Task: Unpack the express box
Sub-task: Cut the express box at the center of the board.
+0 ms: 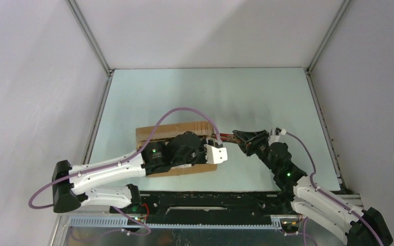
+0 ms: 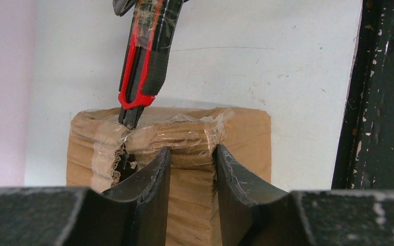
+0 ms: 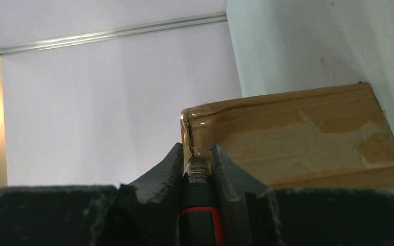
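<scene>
Because the left arm lies across it, you see only the far strip, the left end and a narrow near strip of the express box [image 1: 177, 128] from above; its label side does not show in any view. It lies flat on the pale green table [image 1: 210, 92], long side across.

Its flaps are down, with crumpled clear tape [image 2: 184, 128] over the right end. At that end's corner the cardboard is ragged at a tear [image 2: 119, 164], with corrugated edges showing. Behind the tear it is dark, so you cannot tell what the box holds.

In the left wrist view, the left gripper [image 2: 191, 154] sits over the box top, short of the right end, with its jaws apart and cardboard showing between them. Whether the fingers [image 2: 149, 179] pinch the cardboard or only rest on it, you cannot tell.

Just off the box's right end, the right gripper [image 3: 197, 154] is clenched on the red and black utility knife [image 2: 146, 61]. The knife's tip meets the box at the taped corner, right at the tear, but its blade is too small to make out. From above, a red and black stretch of the knife shows between gripper and box.

Along the box's near side runs the black rail [image 2: 374, 102], cut off by the frame edge.
</scene>
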Controlling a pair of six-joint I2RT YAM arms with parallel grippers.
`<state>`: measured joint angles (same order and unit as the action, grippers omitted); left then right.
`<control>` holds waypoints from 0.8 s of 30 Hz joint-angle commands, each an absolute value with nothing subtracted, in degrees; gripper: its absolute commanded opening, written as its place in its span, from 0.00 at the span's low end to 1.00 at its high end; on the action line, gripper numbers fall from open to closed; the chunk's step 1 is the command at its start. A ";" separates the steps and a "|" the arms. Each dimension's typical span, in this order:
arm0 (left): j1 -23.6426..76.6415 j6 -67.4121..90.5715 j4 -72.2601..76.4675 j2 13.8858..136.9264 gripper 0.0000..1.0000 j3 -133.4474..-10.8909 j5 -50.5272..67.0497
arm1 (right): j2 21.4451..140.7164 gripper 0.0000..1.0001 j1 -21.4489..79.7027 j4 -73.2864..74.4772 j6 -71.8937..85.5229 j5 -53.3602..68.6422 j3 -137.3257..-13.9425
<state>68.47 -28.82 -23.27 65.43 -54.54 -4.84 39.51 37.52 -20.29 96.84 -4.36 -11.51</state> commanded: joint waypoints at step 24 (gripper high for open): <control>65.68 -17.28 -18.93 61.93 0.00 -41.22 0.73 | 33.41 0.00 19.60 -13.39 93.34 25.37 -14.69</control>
